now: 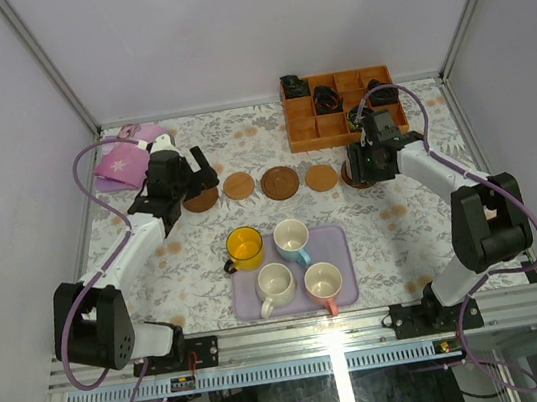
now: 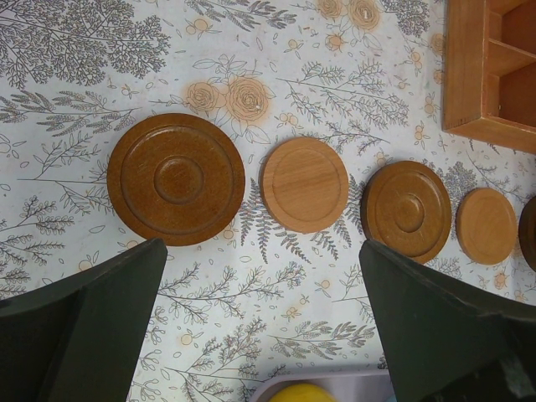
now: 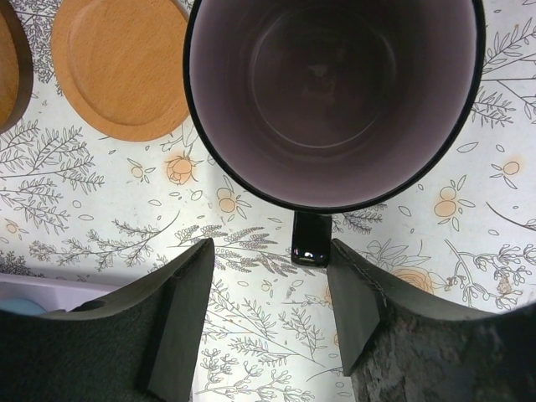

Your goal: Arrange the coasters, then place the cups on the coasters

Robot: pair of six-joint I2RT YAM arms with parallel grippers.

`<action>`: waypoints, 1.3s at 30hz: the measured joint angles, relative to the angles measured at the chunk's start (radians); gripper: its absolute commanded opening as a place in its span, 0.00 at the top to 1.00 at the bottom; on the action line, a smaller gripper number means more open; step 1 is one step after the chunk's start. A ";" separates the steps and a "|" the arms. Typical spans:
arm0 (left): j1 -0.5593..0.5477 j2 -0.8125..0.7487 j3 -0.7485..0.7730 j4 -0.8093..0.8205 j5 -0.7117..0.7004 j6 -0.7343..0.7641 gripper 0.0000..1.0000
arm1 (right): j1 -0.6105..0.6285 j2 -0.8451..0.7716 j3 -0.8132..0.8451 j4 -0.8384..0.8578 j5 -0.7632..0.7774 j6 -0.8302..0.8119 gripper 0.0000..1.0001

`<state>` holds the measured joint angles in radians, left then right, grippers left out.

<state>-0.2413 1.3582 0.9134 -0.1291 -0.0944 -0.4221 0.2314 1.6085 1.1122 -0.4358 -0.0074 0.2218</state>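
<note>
Five coasters lie in a row on the floral cloth: dark ringed point(image 1: 201, 200), tan point(image 1: 238, 185), dark ringed point(image 1: 280, 182), tan point(image 1: 322, 177), dark. The left wrist view shows them as point(image 2: 176, 178), point(image 2: 304, 184), point(image 2: 406, 211), point(image 2: 486, 226). My left gripper point(image 1: 202, 175) point(image 2: 261, 251) hangs open just before the row, holding nothing. Yellow point(image 1: 245, 248), light blue point(image 1: 292, 241), cream point(image 1: 275, 286) and pink point(image 1: 323, 284) cups stand on the lavender tray point(image 1: 342, 251). The greyish-purple cup point(image 3: 335, 92) sits on the dark coaster at the row's right end. Its dark handle point(image 3: 311, 239) lies between the fingers of my open right gripper point(image 1: 370, 168) point(image 3: 270, 251).
The orange-brown compartment box point(image 1: 341, 107) stands at the back right with dark items in it. A pink cloth pouch point(image 1: 121, 162) lies at the back left. White walls and metal posts close in the table.
</note>
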 measured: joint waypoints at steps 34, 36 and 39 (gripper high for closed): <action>0.000 -0.064 -0.013 -0.027 0.035 0.000 0.00 | 0.443 -0.732 -0.232 -0.301 -0.030 0.254 0.04; 0.000 -0.072 -0.022 -0.029 0.043 0.000 0.00 | 0.480 -0.772 -0.250 -0.321 -0.049 0.284 0.02; 0.000 -0.077 -0.033 -0.031 0.050 -0.004 0.00 | 0.542 -0.801 -0.287 -0.344 -0.067 0.329 0.02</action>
<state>-0.2413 1.2812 0.8806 -0.1600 -0.0441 -0.4259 0.7738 0.8074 0.8249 -0.7795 -0.0746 0.5507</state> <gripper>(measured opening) 0.997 0.973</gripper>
